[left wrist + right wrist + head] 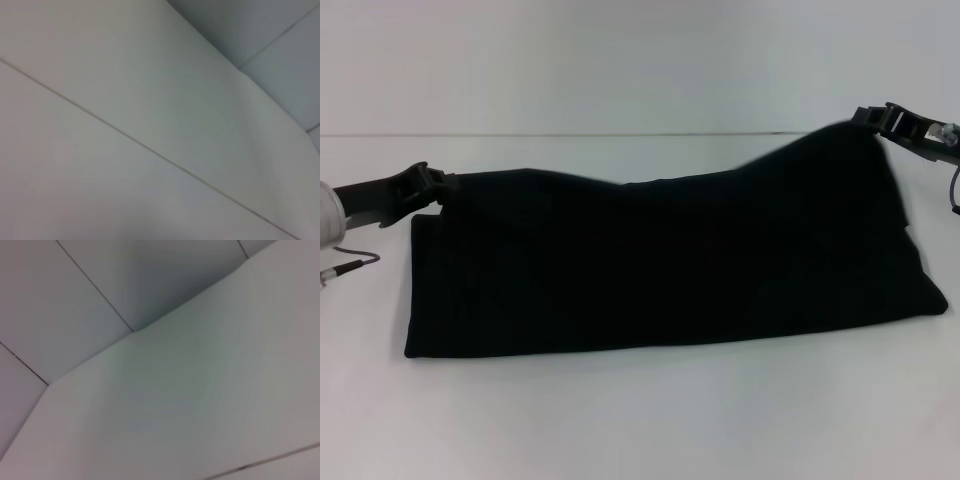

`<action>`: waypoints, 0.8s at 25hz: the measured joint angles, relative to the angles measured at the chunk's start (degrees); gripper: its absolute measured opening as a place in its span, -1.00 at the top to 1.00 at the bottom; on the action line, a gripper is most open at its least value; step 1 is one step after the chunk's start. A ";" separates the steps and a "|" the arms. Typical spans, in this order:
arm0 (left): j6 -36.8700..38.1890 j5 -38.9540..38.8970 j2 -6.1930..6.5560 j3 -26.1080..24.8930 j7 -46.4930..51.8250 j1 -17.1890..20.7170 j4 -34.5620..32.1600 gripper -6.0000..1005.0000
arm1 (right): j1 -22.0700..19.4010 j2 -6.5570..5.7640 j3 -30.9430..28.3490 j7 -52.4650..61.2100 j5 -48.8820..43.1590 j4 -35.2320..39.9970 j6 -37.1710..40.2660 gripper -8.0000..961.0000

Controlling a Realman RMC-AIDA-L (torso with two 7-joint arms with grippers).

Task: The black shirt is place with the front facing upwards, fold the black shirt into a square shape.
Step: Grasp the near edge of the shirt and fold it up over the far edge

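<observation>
Head view: I see the black shirt (660,265) on the white table (640,420); left gripper (438,186) and right gripper (880,122) each pinch a far corner.

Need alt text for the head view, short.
A black shirt lies across a white table as a long all-black band, held at its far corners by both arms. The left tool grips the far left corner low by the table; the right tool lifts the far right corner higher.

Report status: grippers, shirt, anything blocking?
Left gripper at shirt's far left corner, right gripper lifting far right corner. Black shirt half-folded. Nothing in the way.
</observation>
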State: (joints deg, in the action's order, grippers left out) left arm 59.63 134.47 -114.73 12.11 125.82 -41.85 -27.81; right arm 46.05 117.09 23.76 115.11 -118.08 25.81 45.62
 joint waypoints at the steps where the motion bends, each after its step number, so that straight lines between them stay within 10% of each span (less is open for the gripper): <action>1: -0.86 -0.01 -0.32 -0.05 -0.01 -0.08 -0.02 0.55 | -0.05 0.03 0.00 -1.55 1.02 -0.47 -0.13 0.86; 10: -5.78 -5.02 -1.78 -0.01 -1.55 0.37 0.03 0.53 | 0.19 0.93 -0.40 -5.46 3.03 -2.71 -5.10 0.16; 14: -6.73 -7.25 -1.61 -0.13 -3.17 1.44 0.02 0.21 | -1.17 0.75 -0.52 -5.77 5.73 -2.35 -3.90 -0.11; 20: 10.29 -13.07 2.06 -0.29 -5.12 5.69 -0.05 -0.40 | -5.41 -1.48 -0.16 -16.47 9.31 -2.15 12.76 -0.33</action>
State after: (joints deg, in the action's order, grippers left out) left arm 69.92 121.41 -112.66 11.82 120.70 -36.16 -27.86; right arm 40.64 115.62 23.60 98.65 -108.77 23.66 58.38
